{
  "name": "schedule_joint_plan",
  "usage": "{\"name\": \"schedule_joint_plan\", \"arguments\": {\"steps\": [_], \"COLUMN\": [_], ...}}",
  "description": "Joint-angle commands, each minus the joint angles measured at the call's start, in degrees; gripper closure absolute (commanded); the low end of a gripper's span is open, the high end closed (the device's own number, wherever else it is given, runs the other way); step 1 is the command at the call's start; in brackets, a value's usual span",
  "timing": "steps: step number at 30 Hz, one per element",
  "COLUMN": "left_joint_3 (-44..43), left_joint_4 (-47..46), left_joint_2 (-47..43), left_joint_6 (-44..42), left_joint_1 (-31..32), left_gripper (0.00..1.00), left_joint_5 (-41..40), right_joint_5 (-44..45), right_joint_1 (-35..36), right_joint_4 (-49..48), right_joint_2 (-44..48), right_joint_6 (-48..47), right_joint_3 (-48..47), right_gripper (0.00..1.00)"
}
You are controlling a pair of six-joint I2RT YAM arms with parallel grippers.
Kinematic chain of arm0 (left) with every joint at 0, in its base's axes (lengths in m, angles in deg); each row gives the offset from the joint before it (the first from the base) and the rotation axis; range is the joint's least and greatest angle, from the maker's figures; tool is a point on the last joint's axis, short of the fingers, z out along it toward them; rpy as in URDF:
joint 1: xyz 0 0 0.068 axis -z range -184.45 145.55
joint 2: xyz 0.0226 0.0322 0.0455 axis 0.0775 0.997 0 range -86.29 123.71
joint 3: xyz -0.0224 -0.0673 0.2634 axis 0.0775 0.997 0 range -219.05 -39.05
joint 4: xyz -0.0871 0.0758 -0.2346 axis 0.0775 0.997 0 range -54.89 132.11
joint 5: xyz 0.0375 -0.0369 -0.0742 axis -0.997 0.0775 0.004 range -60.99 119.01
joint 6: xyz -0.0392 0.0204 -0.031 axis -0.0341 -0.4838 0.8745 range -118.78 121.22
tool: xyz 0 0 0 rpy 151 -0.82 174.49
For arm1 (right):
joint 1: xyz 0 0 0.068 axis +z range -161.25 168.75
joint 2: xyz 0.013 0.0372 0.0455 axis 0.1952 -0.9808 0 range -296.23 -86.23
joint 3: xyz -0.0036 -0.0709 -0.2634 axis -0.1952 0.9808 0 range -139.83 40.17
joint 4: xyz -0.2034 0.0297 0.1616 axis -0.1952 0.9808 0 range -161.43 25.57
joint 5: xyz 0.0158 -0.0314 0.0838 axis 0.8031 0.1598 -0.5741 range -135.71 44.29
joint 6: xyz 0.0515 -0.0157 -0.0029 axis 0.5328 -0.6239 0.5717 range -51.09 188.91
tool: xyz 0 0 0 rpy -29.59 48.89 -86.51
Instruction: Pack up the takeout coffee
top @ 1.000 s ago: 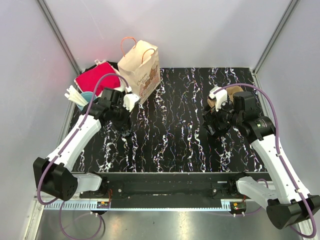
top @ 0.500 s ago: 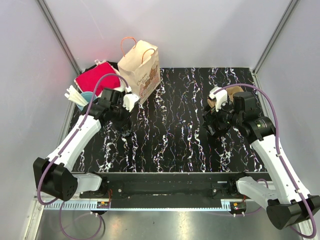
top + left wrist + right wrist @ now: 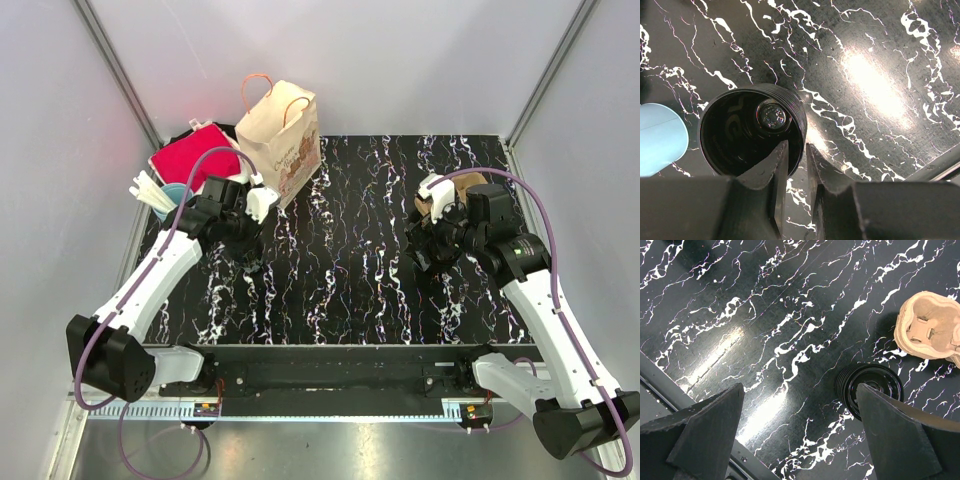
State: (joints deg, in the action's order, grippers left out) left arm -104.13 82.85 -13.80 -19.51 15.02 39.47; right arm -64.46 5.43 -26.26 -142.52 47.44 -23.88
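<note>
Bright, even light from overhead, and the glossy black white-veined marble tabletop point(image 3: 875, 85) is throwing back hot white glare patches in both wrist views. Close to the lens, the dark fingers point(image 3: 771, 175) of the left gripper point(image 3: 797, 155) are soft and blurred.

Table point(image 3: 340, 250): black with white marble veining and faint purple streaks.
Paper bag point(image 3: 283, 140): kraft tan, brown printed motif on the front, coral-pink handles.
Left of the bag: red cloth point(image 3: 190, 160), white sticks point(image 3: 148, 188), a pale blue round piece point(image 3: 660, 137).
Cup point(image 3: 752, 127) near the bag: black, ribbed wall, glossy inside.
Stack of lids, far right of the bag: black, ribbed.
Carrier point(image 3: 927, 325), also far right of the bag: tan pulp.
Arms point(image 3: 150, 285): white shells, black joints, purple cables point(image 3: 490, 170).
</note>
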Motion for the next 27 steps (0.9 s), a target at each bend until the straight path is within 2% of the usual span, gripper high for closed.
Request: {"name": "schedule_joint_plan", "arguments": {"steps": [1, 9, 20, 27], "left_joint_3": [0.3, 0.22, 0.3, 0.21], "left_joint_4": [-2.04, -2.04, -2.22, -3.53], "left_joint_2": [0.55, 1.43, 1.25, -1.55], "left_joint_6": [-0.1, -0.1, 0.08, 0.25], "left_joint_1": [0.05, 0.05, 0.05, 0.14], "left_gripper": [0.76, 0.76, 1.0, 1.0], "left_joint_5": [0.53, -0.09, -0.26, -1.93], "right_joint_5": [-0.86, -0.95, -0.86, -1.03], "right_joint_1": [-0.34, -0.34, -0.34, -0.25], "right_joint_4": [-1.75, -1.75, -1.84, -1.84], "right_joint_2": [1.1, 1.1, 0.83, 0.92], "right_joint_6": [-0.32, -0.23, -0.23, -0.23], "right_joint_3": [-0.2, -0.28, -0.28, -0.28], "right_gripper": [0.0, 0.0, 0.0, 0.0]}}
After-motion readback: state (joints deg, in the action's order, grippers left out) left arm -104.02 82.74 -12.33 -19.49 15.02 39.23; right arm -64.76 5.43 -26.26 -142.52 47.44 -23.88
